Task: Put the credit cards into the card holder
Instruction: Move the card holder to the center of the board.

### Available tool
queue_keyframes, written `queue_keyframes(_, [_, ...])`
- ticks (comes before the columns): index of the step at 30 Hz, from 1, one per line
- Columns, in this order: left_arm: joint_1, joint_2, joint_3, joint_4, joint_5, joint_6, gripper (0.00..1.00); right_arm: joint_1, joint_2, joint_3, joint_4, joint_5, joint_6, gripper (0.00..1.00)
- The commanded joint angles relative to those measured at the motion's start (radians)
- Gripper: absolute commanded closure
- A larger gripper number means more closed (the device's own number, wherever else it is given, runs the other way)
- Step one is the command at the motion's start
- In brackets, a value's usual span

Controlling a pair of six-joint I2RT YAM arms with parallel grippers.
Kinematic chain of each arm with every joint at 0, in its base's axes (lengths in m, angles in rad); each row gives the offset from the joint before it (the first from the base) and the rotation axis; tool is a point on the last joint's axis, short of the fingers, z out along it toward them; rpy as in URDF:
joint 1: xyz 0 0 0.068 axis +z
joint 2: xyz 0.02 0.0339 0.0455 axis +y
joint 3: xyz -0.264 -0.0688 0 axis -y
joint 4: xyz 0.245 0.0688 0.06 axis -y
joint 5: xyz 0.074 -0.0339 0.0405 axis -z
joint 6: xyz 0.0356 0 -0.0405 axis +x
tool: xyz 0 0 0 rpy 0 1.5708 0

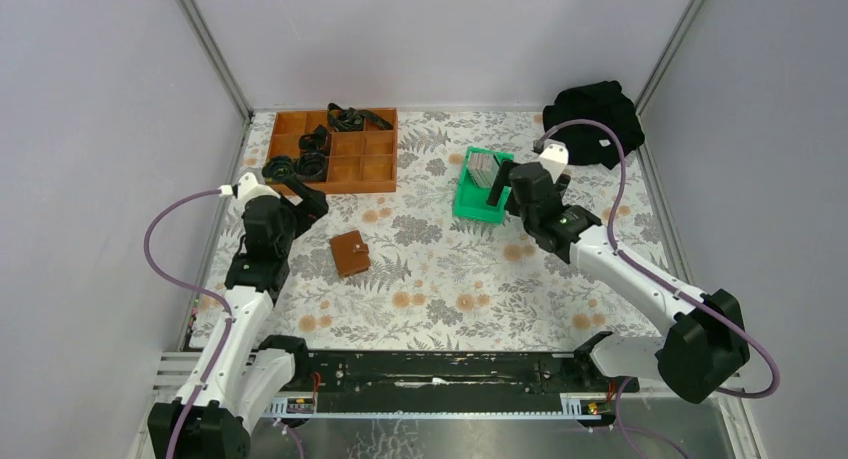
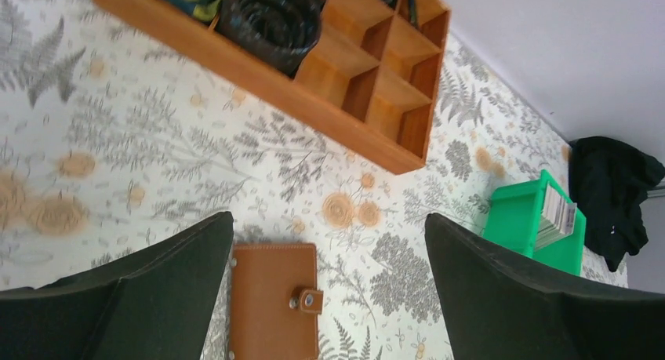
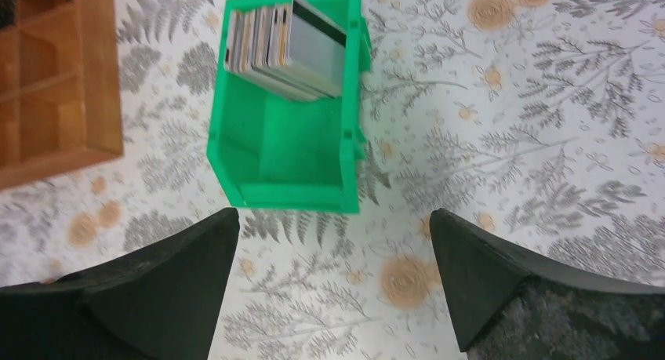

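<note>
Top view: my right hand (image 1: 497, 186) hangs at the green bin (image 1: 470, 209) that holds the credit cards (image 1: 483, 166); my left hand (image 1: 300, 194) is nearer the card holder (image 1: 349, 252).

Left wrist: my fingers are apart, with the card holder just ahead, lying lengthwise.

Right wrist: my fingers are apart, and the credit cards stand upright at the bin's far end.

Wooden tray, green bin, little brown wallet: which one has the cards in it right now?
The green bin: the credit cards stand on edge in it. The wooden tray holds dark coils; the wallet lies snapped shut.

Bright, even light, soft faint shadows, top view sharp, wrist views slightly blurred up close
</note>
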Motion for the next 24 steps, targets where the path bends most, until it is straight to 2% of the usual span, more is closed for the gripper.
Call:
queue_keyframes(1, [-0.007, -0.008, -0.005, -0.108, -0.043, -0.104, 0.00, 0.107, -0.034, 0.071, -0.154, 0.208, -0.039, 0.01])
queue_keyframes(10, [-0.007, -0.019, -0.035, -0.182, -0.063, -0.180, 0.00, 0.278, 0.083, 0.173, -0.128, 0.172, -0.116, 0.02])
queue_keyframes(14, [-0.007, -0.037, -0.040, -0.234, -0.051, -0.204, 0.00, 0.305, 0.140, 0.209, -0.063, -0.010, -0.142, 0.05])
queue_keyframes(17, [-0.007, -0.040, -0.046, -0.272, -0.046, -0.210, 0.00, 0.335, 0.211, 0.248, -0.039, -0.091, -0.159, 0.11])
queue_keyframes(20, [-0.007, -0.043, -0.071, -0.295, -0.030, -0.227, 0.00, 0.367, 0.310, 0.321, -0.083, -0.024, -0.177, 0.11])
queue_keyframes(24, [-0.009, -0.072, -0.124, -0.296, -0.004, -0.247, 0.04, 0.369, 0.365, 0.384, -0.092, -0.002, -0.208, 0.09])
